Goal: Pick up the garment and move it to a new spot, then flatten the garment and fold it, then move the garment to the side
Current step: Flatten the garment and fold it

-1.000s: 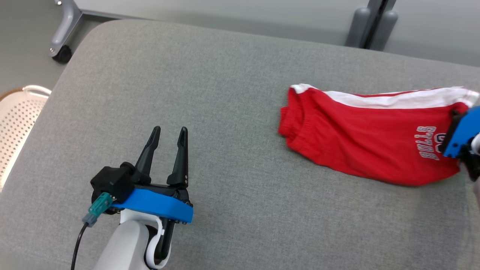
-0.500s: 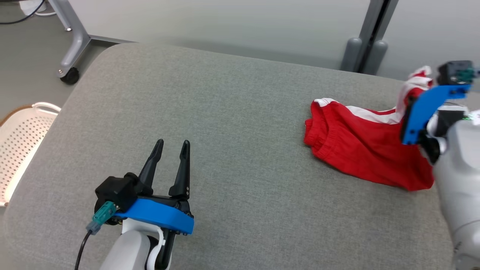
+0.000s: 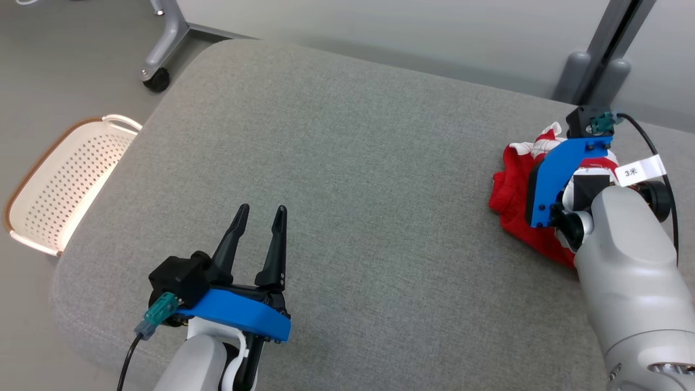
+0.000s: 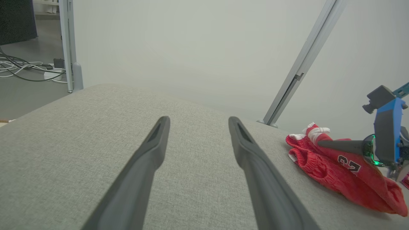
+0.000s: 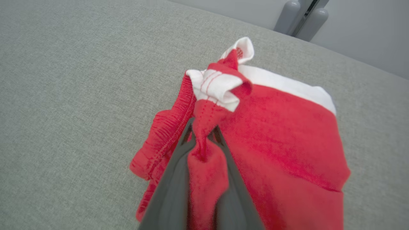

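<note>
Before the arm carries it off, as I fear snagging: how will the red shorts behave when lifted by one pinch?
Probably floppy: the red shorts bunch where the right gripper pinches them, so the rest should hang. Likely light, as a small pinch raises a corner. The trailing part may drag on the woven grey cushion.

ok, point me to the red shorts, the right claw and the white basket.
red shorts (image 5: 281, 134), right wrist view, plain red panel below the white stripe.
right claw (image 5: 203, 127), right wrist view, midway between its fingertips, shut on the shorts.
white basket (image 3: 76, 168), head view, perforated inside.
</note>
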Controlling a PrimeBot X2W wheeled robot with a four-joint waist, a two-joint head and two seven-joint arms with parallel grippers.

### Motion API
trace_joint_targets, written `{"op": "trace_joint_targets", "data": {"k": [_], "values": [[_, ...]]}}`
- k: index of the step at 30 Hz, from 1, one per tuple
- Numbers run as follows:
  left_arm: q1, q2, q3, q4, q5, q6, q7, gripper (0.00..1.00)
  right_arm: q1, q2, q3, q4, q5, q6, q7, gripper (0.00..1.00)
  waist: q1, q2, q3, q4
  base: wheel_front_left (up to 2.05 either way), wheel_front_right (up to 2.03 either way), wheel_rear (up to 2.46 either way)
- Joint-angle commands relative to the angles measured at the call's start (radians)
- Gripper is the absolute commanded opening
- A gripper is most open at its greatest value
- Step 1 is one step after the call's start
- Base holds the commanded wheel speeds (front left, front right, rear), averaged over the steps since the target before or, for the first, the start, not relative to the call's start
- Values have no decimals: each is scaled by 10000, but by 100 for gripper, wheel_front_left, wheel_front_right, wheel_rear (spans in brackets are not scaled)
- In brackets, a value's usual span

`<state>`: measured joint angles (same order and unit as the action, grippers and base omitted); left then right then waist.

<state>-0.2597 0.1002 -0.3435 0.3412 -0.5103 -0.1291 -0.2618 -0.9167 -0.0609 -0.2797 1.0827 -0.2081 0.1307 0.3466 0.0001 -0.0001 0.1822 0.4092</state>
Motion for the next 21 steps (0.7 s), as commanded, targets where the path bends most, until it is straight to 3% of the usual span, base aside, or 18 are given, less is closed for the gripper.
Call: {"op": "trace_joint_targets", "data": {"k": [1,4,7,9,11,15,21], "values": [[-142,9,8,-21,-15,-7,-40,100,114,30,-54,-40,11,2,32,100,-1,1,78,72,0,0,0],[-139,-5,103,-40,1,-7,-40,100,127,91,70,-6,329,2,13,100,-1,1,120,59,0,0,0],[-184,-34,125,-14,18,-7,-40,100,-522,119,1292,316,2780,3,-812,100,-1,1,113,38,0,0,0],[-211,-6,210,1,18,-7,-40,100,-507,89,2624,-298,4736,3,-1304,100,-1,1,83,-113,0,0,0],[-179,27,329,-43,56,-9,-40,100,-80,55,3577,-1106,5522,0,-1668,100,-1,1,33,-367,0,0,0],[-41,53,517,-127,126,-7,-40,100,352,-351,3879,-2359,5696,2,-2198,100,-1,1,-110,-737,0,0,0],[106,62,523,-145,198,-7,-40,100,1735,-1410,3021,-3538,4741,3,-2997,100,-1,1,-304,-1086,0,0,0]]}}
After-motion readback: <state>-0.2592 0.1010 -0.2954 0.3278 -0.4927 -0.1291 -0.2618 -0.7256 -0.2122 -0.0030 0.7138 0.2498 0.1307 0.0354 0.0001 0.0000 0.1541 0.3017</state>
